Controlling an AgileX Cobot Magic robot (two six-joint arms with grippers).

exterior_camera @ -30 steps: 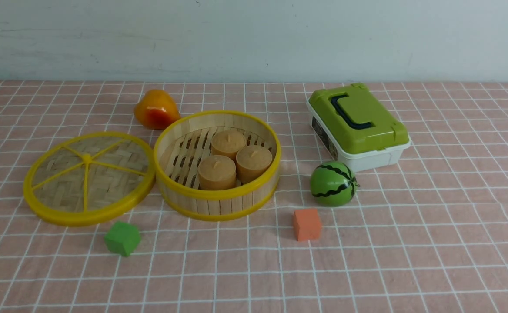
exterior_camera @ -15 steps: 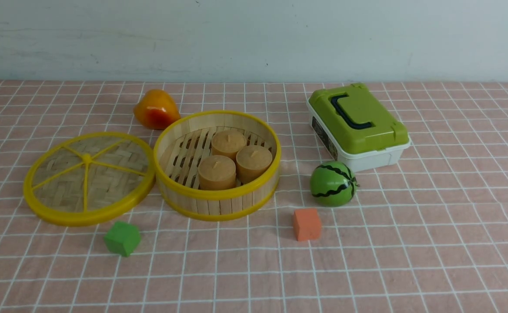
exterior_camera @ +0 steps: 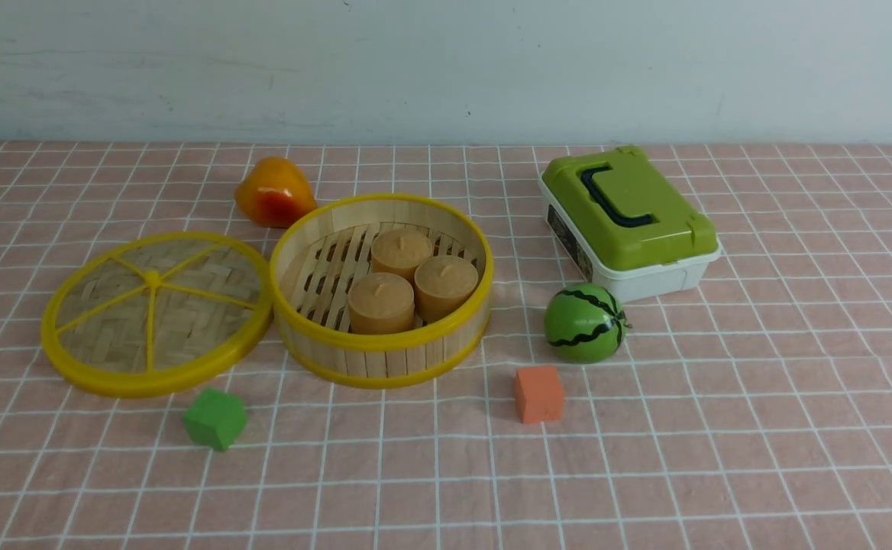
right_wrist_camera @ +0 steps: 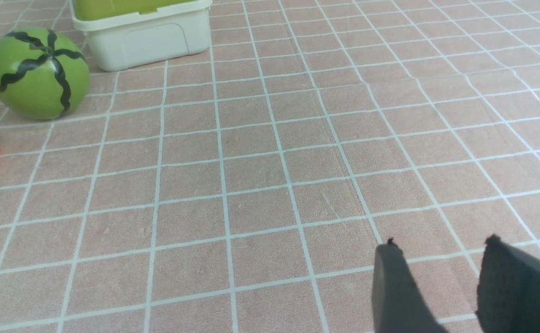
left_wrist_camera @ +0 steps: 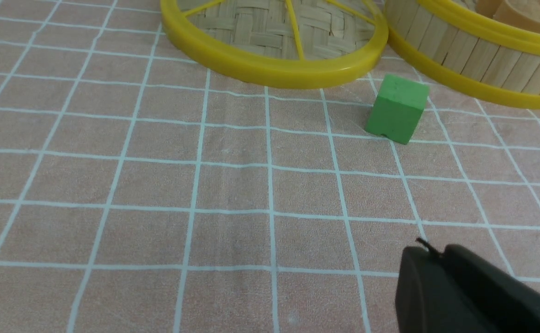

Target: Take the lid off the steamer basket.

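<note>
1. Front: lid (exterior_camera: 157,312) flat on cloth, touching basket's (exterior_camera: 382,347) left side; basket open, no arms visible.
2. Left wrist: left gripper (left_wrist_camera: 441,259) looks closed, empty; lid ahead, nearer this arm.
3. Right wrist: right gripper (right_wrist_camera: 438,263) slightly parted, empty.

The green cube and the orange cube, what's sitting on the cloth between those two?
Nothing: between the green cube and the orange cube the front view shows only bare checked cloth; the steamer basket sits just behind that line.
</note>
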